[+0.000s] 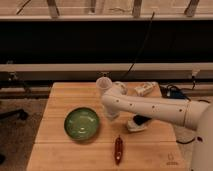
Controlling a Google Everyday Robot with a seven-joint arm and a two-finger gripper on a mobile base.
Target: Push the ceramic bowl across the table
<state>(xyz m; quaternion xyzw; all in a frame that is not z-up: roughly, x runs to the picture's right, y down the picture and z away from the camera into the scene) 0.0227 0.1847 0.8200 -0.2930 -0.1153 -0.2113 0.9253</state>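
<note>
The green ceramic bowl (81,123) sits on the left half of the light wooden table (60,97). My white arm reaches in from the right and bends down over the table's middle. Its gripper (111,115) points down at the tabletop just right of the bowl, a small gap away from the rim. The arm's bulk hides much of the gripper.
A translucent white cup (103,83) stands behind the arm's bend. A red elongated object (118,148) lies near the front edge. A dark blue and white item (139,122) lies under the arm, and a white packet (145,89) at the back right. Cables hang behind.
</note>
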